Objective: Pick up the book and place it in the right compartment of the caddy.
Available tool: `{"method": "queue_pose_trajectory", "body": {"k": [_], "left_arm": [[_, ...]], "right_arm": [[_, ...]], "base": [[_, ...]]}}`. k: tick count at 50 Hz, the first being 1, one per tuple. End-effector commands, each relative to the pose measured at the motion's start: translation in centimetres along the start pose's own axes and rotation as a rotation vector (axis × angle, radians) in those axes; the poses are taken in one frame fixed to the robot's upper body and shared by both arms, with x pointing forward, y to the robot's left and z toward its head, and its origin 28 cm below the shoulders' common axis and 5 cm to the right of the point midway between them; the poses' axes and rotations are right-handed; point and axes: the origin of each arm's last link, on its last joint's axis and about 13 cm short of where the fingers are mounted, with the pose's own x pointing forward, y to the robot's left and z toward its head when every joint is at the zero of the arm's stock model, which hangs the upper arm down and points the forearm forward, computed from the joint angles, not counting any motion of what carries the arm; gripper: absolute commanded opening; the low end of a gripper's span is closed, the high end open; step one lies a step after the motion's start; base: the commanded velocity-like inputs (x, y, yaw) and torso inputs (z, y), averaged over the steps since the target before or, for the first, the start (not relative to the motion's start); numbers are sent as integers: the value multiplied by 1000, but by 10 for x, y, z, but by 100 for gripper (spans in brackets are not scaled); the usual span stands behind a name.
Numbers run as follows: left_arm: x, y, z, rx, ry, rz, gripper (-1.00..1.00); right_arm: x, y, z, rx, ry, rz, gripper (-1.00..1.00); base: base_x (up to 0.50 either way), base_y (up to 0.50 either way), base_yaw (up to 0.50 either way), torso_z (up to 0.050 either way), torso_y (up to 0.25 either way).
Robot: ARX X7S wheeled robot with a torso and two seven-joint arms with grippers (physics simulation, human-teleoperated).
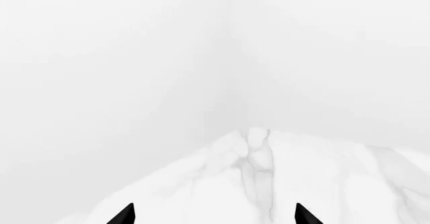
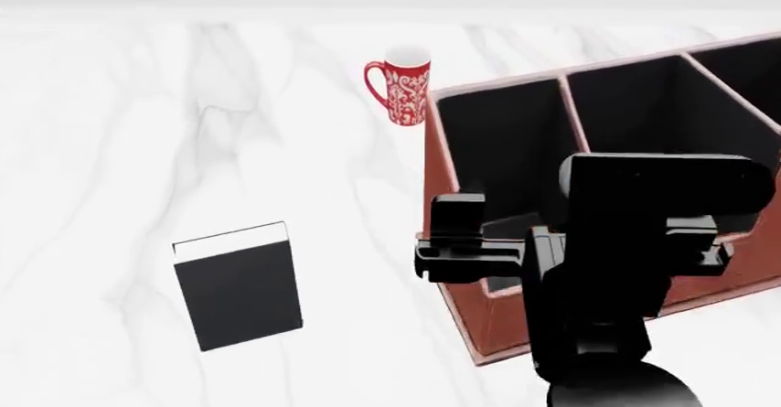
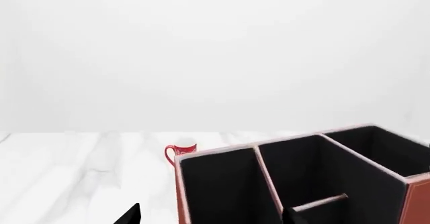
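Observation:
The black book (image 2: 238, 283) with white page edges stands upright on the marble table, at the lower left of the head view. The reddish-brown caddy (image 2: 486, 329) stands to its right, its black compartments showing; it also shows in the right wrist view (image 3: 416, 201). My right gripper (image 2: 454, 242) hangs over the caddy's near left wall. In its wrist view the right gripper (image 3: 211, 216) is open and empty, its tips on either side of that wall. My left gripper (image 1: 215, 216) is open and empty over bare marble; it does not show in the head view.
A red-and-white patterned mug (image 2: 401, 87) stands behind the caddy's far left corner and also shows in the right wrist view (image 3: 180, 149). The white marble table (image 2: 146, 151) spreads around the book. A white wall lies beyond the table.

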Motion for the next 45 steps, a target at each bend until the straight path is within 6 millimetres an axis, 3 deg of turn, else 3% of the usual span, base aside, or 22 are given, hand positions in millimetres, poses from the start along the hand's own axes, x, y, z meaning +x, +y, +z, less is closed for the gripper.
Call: {"method": "queue_pose_trajectory", "body": {"k": [1, 8, 17, 27, 45], "left_arm": [[-7, 57, 18, 4, -28, 248, 100], [-15, 83, 20, 32, -41, 366, 100], [-21, 97, 15, 38, -28, 418, 100], [-20, 99, 14, 28, -22, 420, 100], [-19, 95, 10, 33, -15, 405, 100]], "right_arm": [[15, -7, 51, 31, -27, -9, 100], [20, -12, 71, 37, -34, -34, 100], [24, -14, 85, 40, -30, -35, 100], [25, -15, 94, 24, -34, -44, 100], [26, -12, 92, 15, -23, -23, 100]], "base": [[500, 0, 0, 0, 0], [500, 0, 0, 0, 0], [500, 0, 0, 0, 2], [500, 0, 0, 0, 1], [500, 0, 0, 0, 2]]}}
